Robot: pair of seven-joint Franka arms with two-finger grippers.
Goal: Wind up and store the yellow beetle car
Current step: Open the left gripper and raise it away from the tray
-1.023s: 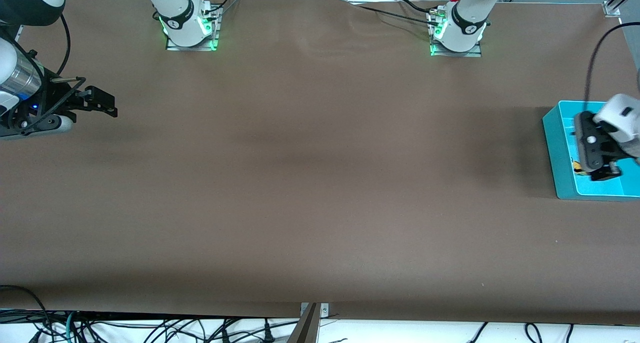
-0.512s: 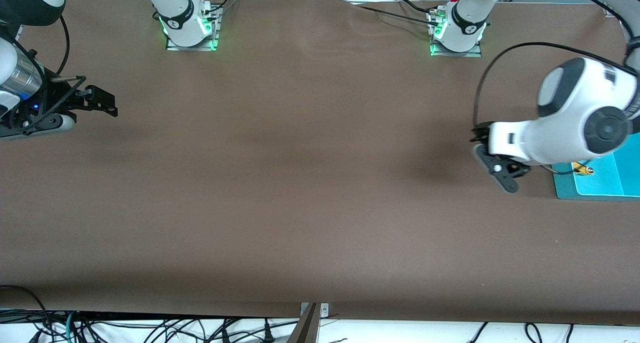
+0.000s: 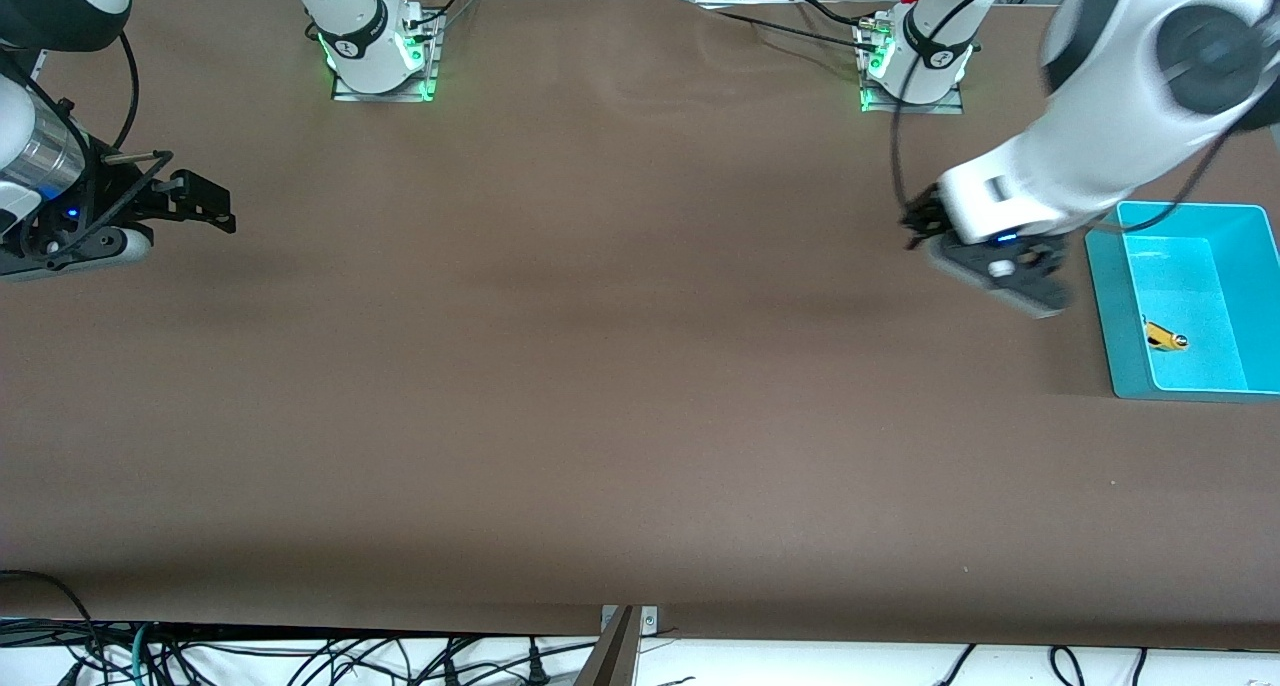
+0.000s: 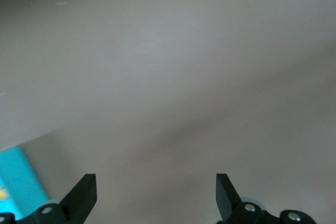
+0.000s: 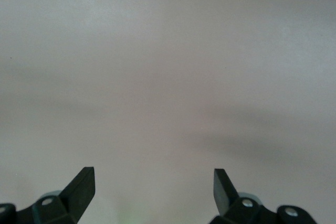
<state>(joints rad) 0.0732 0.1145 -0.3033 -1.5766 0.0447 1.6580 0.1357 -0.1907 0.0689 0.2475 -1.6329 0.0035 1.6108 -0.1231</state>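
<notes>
Yellow car [image 3: 1164, 338] lying in a teal bin [image 3: 1108, 296] at the left arm's end of the counter [image 3: 600, 386], close to the bin's wall facing the counter's middle. Left claw [image 3: 918, 228] up over bare counter just beside the bin, fingers [image 4: 84, 195] spread wide, gripping nothing (blurred in the front view). Right claw [image 3: 205, 206] waiting over the right arm's end of the counter, fingers [image 5: 81, 187] likewise apart and empty.

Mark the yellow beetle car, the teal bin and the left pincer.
yellow beetle car [image 3: 1163, 338]: front view, its body.
teal bin [image 3: 1107, 296]: front view, its rim.
left pincer [image 4: 155, 192]: left wrist view, midway between fingertips.
</notes>
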